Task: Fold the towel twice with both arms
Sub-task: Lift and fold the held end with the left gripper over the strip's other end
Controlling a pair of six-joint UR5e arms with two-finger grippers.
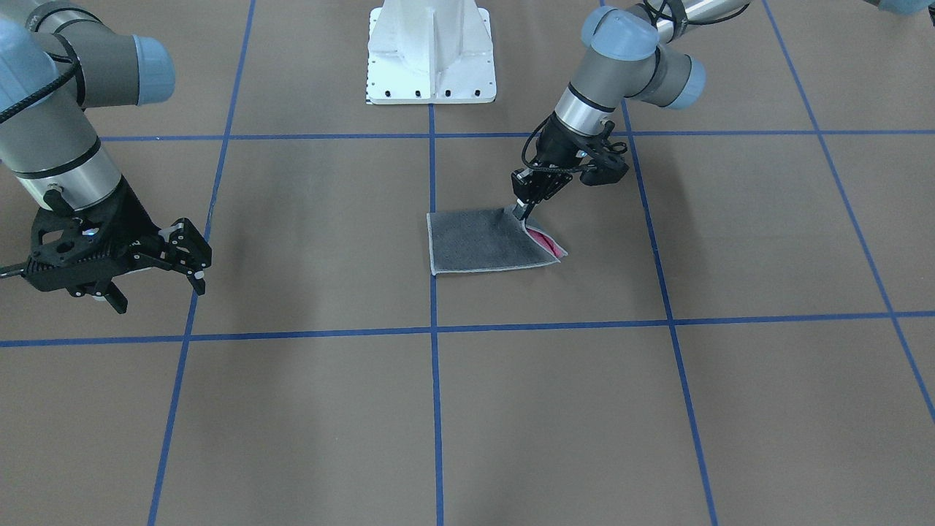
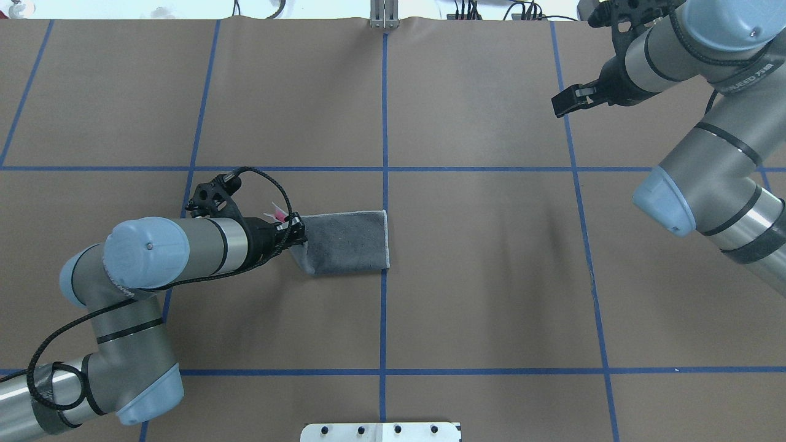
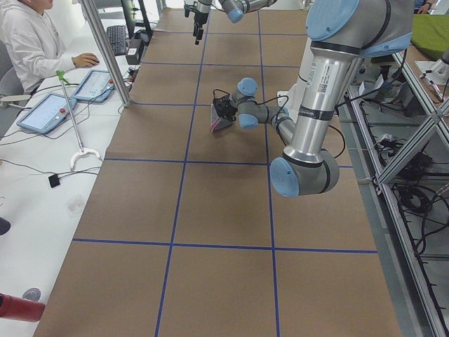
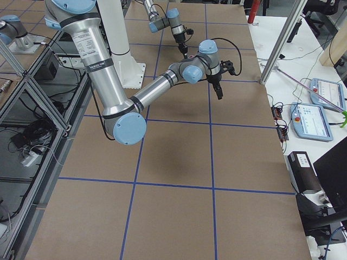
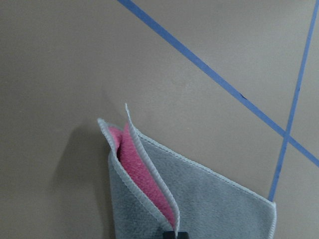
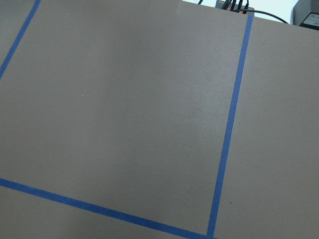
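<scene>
The towel [image 1: 486, 241] lies folded near the table's middle with its grey face up, and a pink strip shows at its lifted corner. My left gripper [image 1: 522, 212] is shut on that raised corner, also seen in the overhead view [image 2: 299, 235]. In the left wrist view the towel [image 5: 199, 199] hangs with its layers parted and pink inside. My right gripper [image 1: 157, 281] hovers far off to the side, open and holding nothing, well apart from the towel [image 2: 347, 242].
The white pedestal base [image 1: 431, 55] stands at the robot's side of the table. Blue tape lines [image 1: 432, 329] grid the brown surface. A person [image 3: 28, 35] sits at a side desk with tablets [image 3: 45, 112]. Metal frames edge the table ends.
</scene>
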